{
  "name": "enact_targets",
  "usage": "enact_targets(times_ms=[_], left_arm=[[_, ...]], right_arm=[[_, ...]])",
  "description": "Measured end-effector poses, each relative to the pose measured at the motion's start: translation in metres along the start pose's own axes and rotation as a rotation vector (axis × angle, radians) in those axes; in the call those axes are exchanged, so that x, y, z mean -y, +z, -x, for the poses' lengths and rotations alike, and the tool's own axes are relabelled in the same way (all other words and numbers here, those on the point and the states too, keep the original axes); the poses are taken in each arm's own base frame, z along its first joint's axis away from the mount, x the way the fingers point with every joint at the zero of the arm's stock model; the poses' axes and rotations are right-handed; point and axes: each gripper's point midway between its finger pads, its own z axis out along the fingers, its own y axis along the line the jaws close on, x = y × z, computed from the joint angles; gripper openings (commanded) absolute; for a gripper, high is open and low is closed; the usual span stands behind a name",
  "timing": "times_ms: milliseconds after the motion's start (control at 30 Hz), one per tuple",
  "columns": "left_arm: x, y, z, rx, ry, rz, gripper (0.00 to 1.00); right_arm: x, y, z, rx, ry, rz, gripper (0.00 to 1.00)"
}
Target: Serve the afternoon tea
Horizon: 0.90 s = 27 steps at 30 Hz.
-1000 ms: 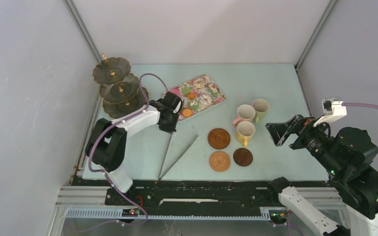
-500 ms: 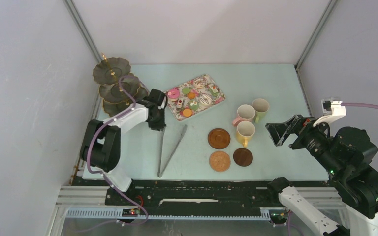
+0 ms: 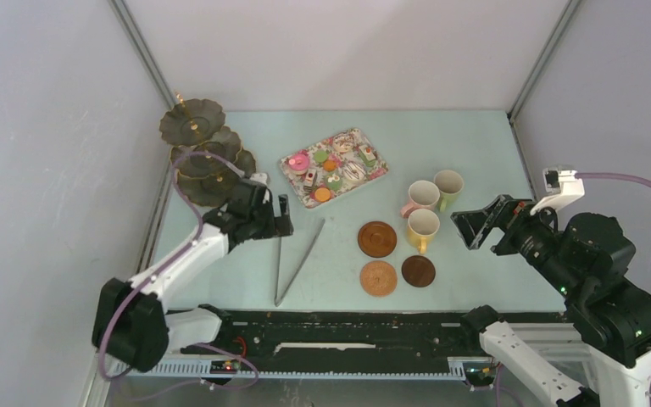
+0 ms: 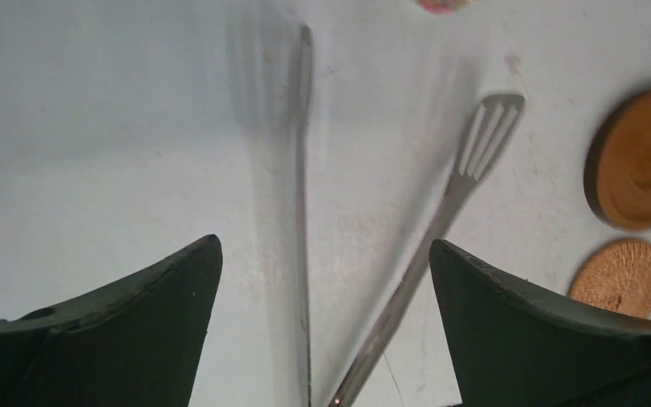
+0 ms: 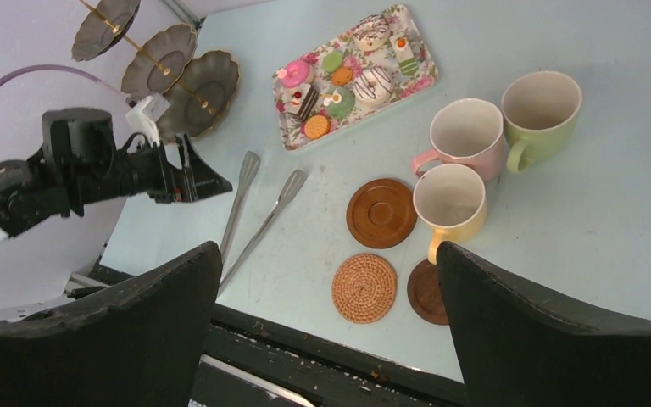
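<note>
The dark three-tier stand [image 3: 199,153] stands at the far left. Toy cakes [image 3: 331,165] lie on the flowered tray [image 3: 378,170]. Pink [image 3: 421,197], green [image 3: 448,186] and yellow [image 3: 423,227] mugs cluster right of centre, by three brown coasters [image 3: 377,238]. My left gripper [image 3: 281,216] hovers open over the tongs [image 4: 303,170], its fingers [image 4: 161,297] apart from both blades. My right gripper [image 3: 475,229] hangs open and empty, high above the table to the right of the mugs. From the right wrist I see the mugs [image 5: 466,131], the coasters [image 5: 381,212] and the cakes [image 5: 339,76].
The metal tongs [image 3: 297,259] lie spread on the table between the left arm and the coasters. The woven coaster [image 3: 379,277] and the dark coaster [image 3: 418,270] sit near the black front rail [image 3: 347,326]. Grey walls close in on both sides.
My left gripper has opened and let go of the tongs, which now lie on the table. The left arm has drawn back toward the near left. The right gripper shifted slightly left.
</note>
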Motion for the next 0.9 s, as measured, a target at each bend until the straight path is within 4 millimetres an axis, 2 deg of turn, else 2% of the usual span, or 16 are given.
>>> enact_targets(times_ms=[200,333,433,633,900], left_arm=[[0.025,-0.006,-0.052,0.027,0.087,-0.055,0.98],[0.034,-0.007,-0.07,0.059,0.158,-0.046,0.98],[0.04,-0.007,-0.075,0.087,0.187,-0.045,0.98],[0.033,0.001,-0.081,0.109,0.197,0.0,0.98],[0.039,0.014,-0.081,0.122,0.215,0.012,0.98]], right_arm=[[-0.004,0.006,-0.007,-0.037,0.001,0.022,1.0],[-0.005,0.009,-0.01,-0.052,0.012,0.029,1.0],[-0.004,0.011,-0.011,-0.057,0.019,0.023,1.0],[-0.009,0.012,-0.014,-0.076,0.024,0.045,0.98],[-0.01,0.014,-0.015,-0.088,0.026,0.048,0.98]])
